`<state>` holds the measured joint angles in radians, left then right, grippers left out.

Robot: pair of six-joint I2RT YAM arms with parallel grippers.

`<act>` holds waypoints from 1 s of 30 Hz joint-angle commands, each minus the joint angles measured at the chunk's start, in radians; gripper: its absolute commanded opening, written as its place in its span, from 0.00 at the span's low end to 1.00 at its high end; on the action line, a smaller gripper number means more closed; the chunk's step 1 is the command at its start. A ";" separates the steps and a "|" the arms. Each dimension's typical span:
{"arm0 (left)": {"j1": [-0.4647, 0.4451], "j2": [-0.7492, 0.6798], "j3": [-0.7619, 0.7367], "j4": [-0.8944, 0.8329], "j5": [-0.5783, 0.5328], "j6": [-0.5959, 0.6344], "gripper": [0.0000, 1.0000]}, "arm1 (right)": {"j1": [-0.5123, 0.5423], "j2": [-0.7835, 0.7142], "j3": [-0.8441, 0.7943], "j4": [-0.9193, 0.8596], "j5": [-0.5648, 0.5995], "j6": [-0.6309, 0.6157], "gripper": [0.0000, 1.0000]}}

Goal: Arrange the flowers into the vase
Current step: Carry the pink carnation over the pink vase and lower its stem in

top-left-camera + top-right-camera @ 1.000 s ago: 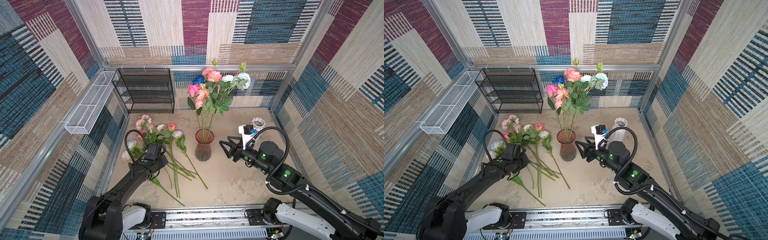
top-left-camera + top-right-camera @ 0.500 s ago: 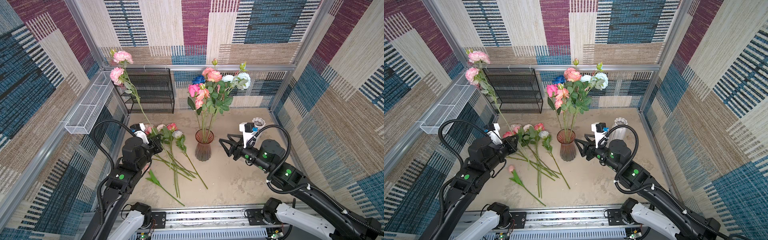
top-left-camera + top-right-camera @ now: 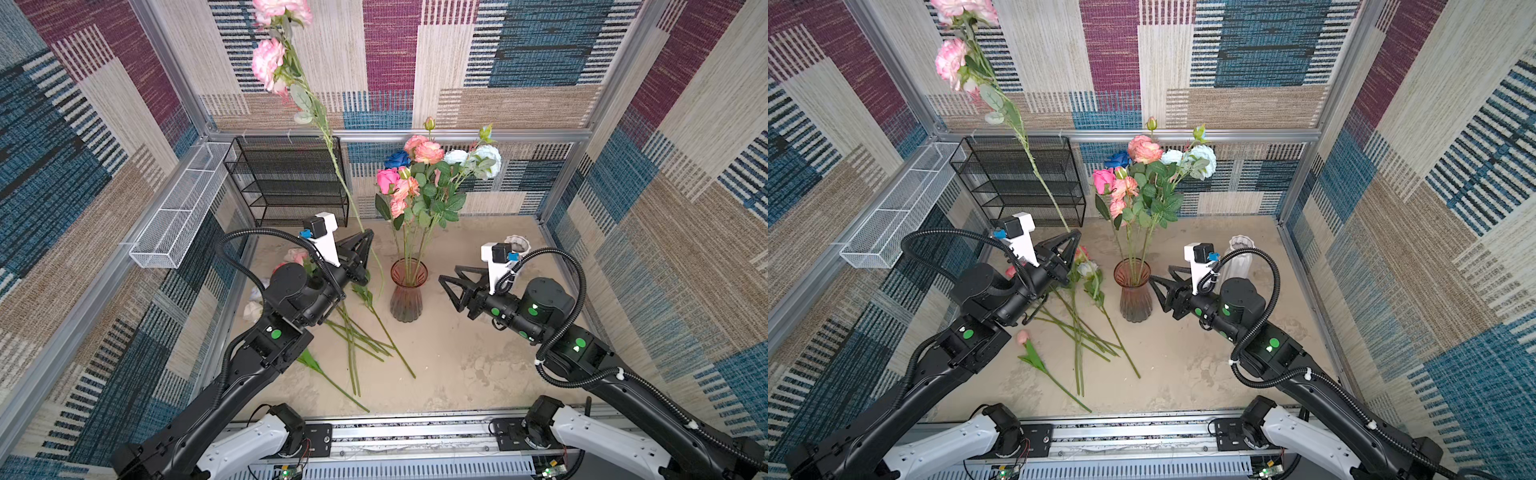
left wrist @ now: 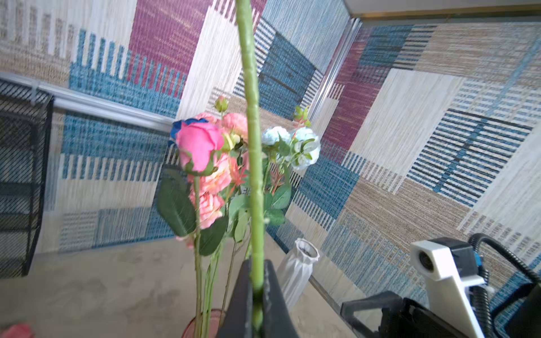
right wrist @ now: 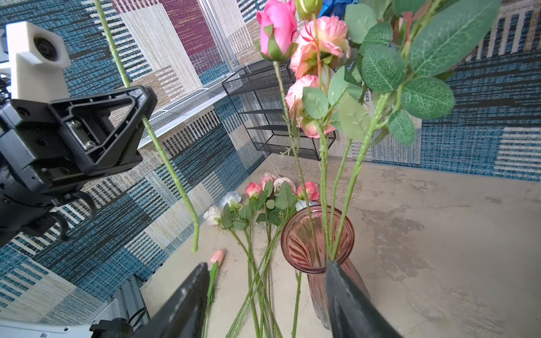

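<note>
Lying loose on the floor at lower centre of a top view: several flowers point(image 3: 1077, 332), stems crossed, not yet placed. Just above them, left gripper point(image 3: 1074, 237) pinched shut low on one long stem point(image 4: 251, 102), tail dangling free left of the vase point(image 3: 1136, 295). Might swivel in so thin a pinch, being top-heavy. Might miss the mouth, with the tail curved. Might snag on leaves already crowding the vase and tip it. Right of centre, right gripper point(image 3: 1160, 273) partly spread, empty, close beside the vase, contact not discernible, so likely no steadying. Farther up: held stem green and knobbed, slanting to upper left, with pale leaves and frilled pink blooms point(image 3: 951, 62), topmost cut by the frame edge. Upright in the vase, a bunch point(image 3: 1154, 191): pink, peach, pale blue, one dark blue.
</note>
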<state>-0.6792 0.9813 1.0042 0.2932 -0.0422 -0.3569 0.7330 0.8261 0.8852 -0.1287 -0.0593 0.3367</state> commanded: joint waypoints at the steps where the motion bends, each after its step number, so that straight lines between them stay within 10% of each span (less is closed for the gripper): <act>1: -0.045 0.048 -0.037 0.358 -0.099 0.142 0.00 | 0.001 -0.005 -0.002 0.006 0.011 0.017 0.64; 11: -0.083 0.269 -0.049 0.658 -0.208 0.219 0.00 | 0.002 -0.009 0.009 -0.018 0.037 0.007 0.64; 30: -0.085 0.528 -0.145 0.648 -0.301 0.164 0.00 | 0.002 -0.020 -0.001 -0.035 0.057 -0.003 0.64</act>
<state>-0.7639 1.5059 0.8783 0.9012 -0.3111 -0.1753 0.7334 0.8093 0.8886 -0.1802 -0.0147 0.3382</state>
